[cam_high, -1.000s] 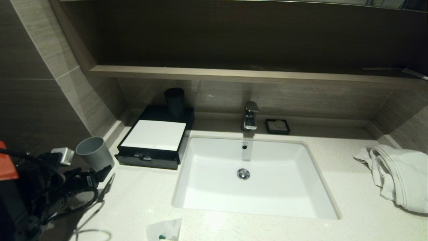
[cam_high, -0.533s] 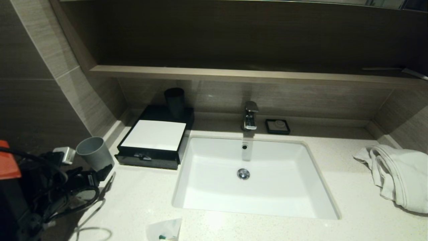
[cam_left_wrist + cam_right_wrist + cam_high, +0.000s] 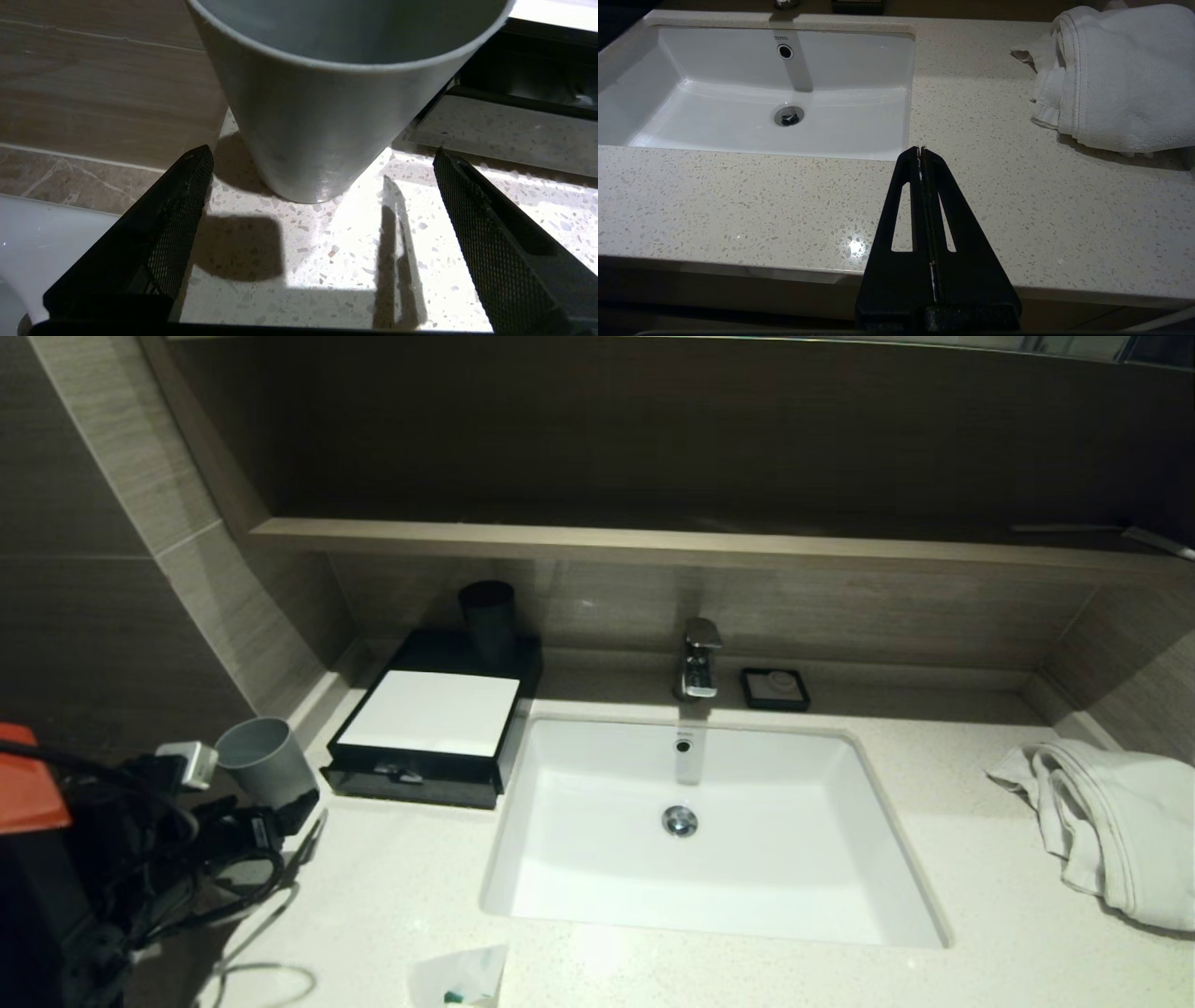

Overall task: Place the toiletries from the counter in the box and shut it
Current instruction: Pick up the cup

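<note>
Left gripper [image 3: 317,233] edged nearer grey cup [image 3: 266,763], fingers spread; right gripper [image 3: 920,154] pressed together, parked over counter [image 3: 392,896]; one sachet [image 3: 462,975] at near edge; box [image 3: 425,723] drawer slightly ajar; nothing visibly packed.

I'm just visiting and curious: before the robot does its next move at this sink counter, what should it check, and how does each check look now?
1. Left gripper open: ok, fingers spread, nothing held.
2. Path clear: not ok, the grey cup stands right ahead of the fingers.
3. Box drawer open enough: cannot tell, it shows only slightly out.
4. Sachet on the counter: ok, at the near edge.
5. Right gripper out of the way: ok, shut, near the counter's front edge.
</note>
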`<state>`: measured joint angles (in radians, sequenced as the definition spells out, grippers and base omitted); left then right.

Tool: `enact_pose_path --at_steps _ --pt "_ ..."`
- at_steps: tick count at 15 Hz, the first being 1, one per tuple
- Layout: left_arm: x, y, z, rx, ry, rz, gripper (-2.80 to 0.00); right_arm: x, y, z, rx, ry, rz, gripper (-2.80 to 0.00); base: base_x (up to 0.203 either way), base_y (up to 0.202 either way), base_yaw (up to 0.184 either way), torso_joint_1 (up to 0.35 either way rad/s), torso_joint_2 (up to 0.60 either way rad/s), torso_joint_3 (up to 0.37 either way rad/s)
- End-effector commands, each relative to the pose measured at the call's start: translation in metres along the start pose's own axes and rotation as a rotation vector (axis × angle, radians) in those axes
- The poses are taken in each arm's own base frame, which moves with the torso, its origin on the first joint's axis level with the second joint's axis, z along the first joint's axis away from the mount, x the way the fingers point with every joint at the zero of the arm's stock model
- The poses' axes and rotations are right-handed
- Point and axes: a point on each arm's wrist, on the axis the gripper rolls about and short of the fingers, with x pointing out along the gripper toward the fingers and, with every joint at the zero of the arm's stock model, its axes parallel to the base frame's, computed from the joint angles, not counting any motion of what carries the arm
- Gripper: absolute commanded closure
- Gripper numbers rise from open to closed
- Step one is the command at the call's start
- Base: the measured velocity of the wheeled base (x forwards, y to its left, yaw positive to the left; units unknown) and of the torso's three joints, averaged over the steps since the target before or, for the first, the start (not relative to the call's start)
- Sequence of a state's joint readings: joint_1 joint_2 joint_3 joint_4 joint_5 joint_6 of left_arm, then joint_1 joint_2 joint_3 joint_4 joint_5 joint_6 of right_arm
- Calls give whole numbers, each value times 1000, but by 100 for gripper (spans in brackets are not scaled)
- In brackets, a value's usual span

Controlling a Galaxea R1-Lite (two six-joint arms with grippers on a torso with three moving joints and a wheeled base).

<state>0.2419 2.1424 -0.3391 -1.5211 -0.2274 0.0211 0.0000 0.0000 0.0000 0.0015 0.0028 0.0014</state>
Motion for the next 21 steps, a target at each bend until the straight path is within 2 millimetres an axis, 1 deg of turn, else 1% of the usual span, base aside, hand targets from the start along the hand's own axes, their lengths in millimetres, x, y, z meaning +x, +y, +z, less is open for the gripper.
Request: enact_pose_path --at_steps 1,2,3,16,19,21 --pt "2 0 2 3 -14 -3 -280 0 0 0 0 0 0 0 0 0 0 0 0 0" --pt "3 0 2 4 -15 -3 -280 0 0 0 0 0 0 0 0 0 0 0 0 0" --pt "3 0 1 4 -14 -3 0 0 0 0 0 0 0 0 0 0 0 0 0 0" --pt "5 1 2 5 -18 1 0 0 0 0 0 0 0 0 0 0 0 0 0 0" --pt "2 0 6 8 -32 2 0 0 0 0 0 0 0 0 0 0 0 0 0 0" --pt "-4 -1 14 13 -58 -2 0 0 0 0 0 0 0 0 0 0 0 0 0 0"
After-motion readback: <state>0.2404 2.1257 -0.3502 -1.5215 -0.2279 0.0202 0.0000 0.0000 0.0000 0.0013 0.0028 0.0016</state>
